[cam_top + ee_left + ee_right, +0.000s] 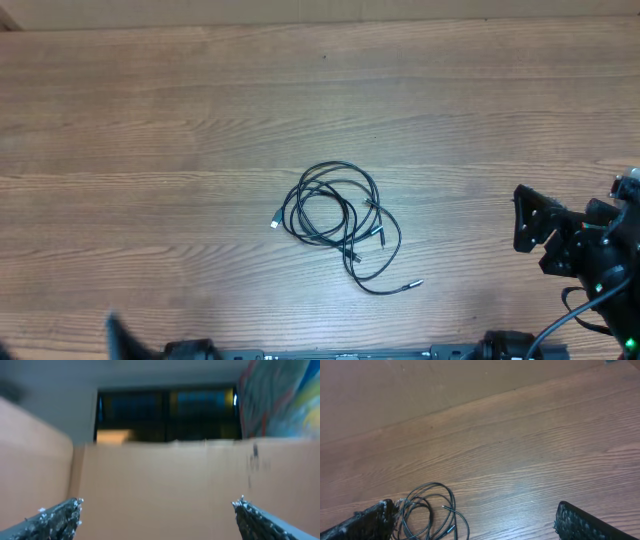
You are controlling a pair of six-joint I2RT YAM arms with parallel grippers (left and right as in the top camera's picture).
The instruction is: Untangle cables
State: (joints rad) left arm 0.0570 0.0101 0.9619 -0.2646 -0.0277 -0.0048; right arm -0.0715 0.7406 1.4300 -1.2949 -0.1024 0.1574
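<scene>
At the table point(150, 120) centre the tangled cables point(338, 225) are laid; near the table's right edge the right gripper point(524, 220) is held, jaws apart; by its near-left corner the left gripper point(157, 520) is likewise spread.

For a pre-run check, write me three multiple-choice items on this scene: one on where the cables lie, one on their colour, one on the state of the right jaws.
1. Where do the cables lie?
A. middle of the table
B. far left corner
C. in the right jaws

2. What colour are the cables?
A. white
B. black
C. red

3. How do the right jaws stand?
A. shut on a cable
B. shut, empty
C. open, empty

Answers:
1 A: the overhead view shows the tangle at the centre, apart from the right arm.
2 B: the strands are black.
3 C: the right wrist view shows the fingers wide apart with nothing held between them.
</scene>
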